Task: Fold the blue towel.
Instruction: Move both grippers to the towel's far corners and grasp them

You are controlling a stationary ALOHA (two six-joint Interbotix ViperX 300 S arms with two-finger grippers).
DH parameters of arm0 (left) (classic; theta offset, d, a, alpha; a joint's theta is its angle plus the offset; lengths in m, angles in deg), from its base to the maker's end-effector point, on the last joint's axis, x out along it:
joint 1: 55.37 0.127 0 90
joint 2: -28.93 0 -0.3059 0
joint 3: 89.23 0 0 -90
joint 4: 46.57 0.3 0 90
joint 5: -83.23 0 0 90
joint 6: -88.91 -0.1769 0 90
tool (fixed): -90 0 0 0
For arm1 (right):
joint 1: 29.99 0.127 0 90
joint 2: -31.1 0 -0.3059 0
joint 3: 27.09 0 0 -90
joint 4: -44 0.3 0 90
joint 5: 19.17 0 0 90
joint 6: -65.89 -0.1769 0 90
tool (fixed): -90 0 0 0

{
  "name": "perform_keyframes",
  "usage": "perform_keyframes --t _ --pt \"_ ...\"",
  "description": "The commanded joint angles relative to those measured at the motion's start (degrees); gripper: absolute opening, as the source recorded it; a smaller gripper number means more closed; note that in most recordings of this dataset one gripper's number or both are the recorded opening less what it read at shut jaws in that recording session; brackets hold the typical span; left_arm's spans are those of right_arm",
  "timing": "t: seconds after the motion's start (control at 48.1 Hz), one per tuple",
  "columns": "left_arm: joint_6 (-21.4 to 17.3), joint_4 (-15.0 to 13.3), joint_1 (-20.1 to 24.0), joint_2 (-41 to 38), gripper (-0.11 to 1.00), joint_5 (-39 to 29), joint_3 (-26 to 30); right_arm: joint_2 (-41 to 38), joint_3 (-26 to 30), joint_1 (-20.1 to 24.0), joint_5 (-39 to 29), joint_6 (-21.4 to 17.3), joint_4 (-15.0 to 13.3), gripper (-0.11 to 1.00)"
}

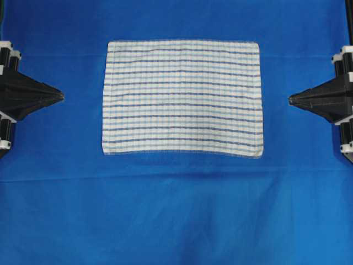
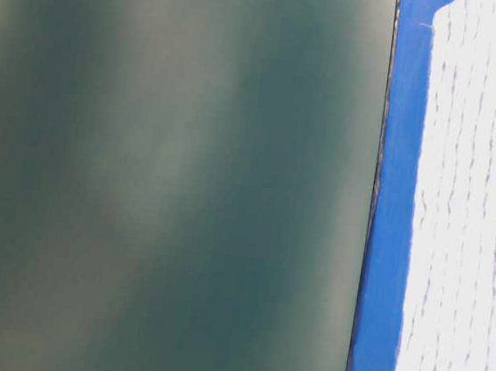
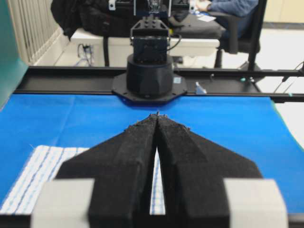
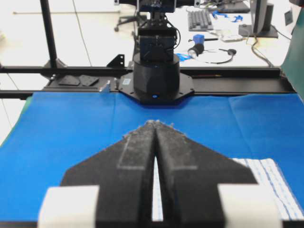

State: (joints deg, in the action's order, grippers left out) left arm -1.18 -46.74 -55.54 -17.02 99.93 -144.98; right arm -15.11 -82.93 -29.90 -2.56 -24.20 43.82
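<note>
We see the blue towel (image 1: 182, 98) lying flat and fully spread on the solid-blue cloth (image 1: 176, 221) that covers the work surface, sitting in the upper-middle of the overhead view with its long side running left to right. It's 1 layer as far as we can tell, no fold in it, edges roughly straight, the bottom edge bowing slightly. Its white weave with thin dark-blue and light-blue stripes reads clearly from above. The left gripper (image 1: 62, 96) is parked at the left edge of the overhead view, tip pointing in at the towel, well apart from its left edge. The right gripper (image 1: 290, 100) mirrors it on the right, also clear of the towel. Both have their jaws pressed together with nothing between them: in the left wrist view the 2 black fingers (image 3: 128, 156) meet at the tip, and the right wrist view shows the same, fingers (image 4: 128, 159) closed to a point. Neither touches the towel. In each wrist view we see the opposite arm's base across the blue cloth, and a corner of the towel (image 3: 38, 175) shows below the fingers. The table-level view is mostly blocked by a blurred dark-green panel (image 2: 168, 176); only a strip of blue cloth and part of the towel (image 2: 474, 211) show at its right side.
</note>
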Motion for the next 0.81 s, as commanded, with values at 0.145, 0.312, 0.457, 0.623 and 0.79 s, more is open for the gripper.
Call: perform_keyframes --t 0.145,0.312,0.457,0.623,0.79 --pt "0.53 -1.23 1.85 -3.52 -0.01 2.72 0.35 -3.34 1.93 -3.34 -1.58 -0.26 0.26 0.0" --pt "0.88 -1.58 7.21 -9.67 -0.01 3.08 0.35 -6.86 2.55 -9.49 -2.2 -0.88 0.35 0.0" --pt "2.02 -1.67 13.01 -15.38 0.0 3.08 1.05 -10.11 2.46 -16.96 -4.13 -2.2 0.35 0.0" --pt "2.55 -1.67 19.42 -22.15 0.04 3.25 1.76 -15.73 2.81 -24.26 -5.19 -3.08 0.26 0.03" --pt "2.64 -1.67 25.31 -30.15 0.42 5.98 2.29 -24.26 4.22 -29.97 -5.54 -2.64 0.09 0.51"
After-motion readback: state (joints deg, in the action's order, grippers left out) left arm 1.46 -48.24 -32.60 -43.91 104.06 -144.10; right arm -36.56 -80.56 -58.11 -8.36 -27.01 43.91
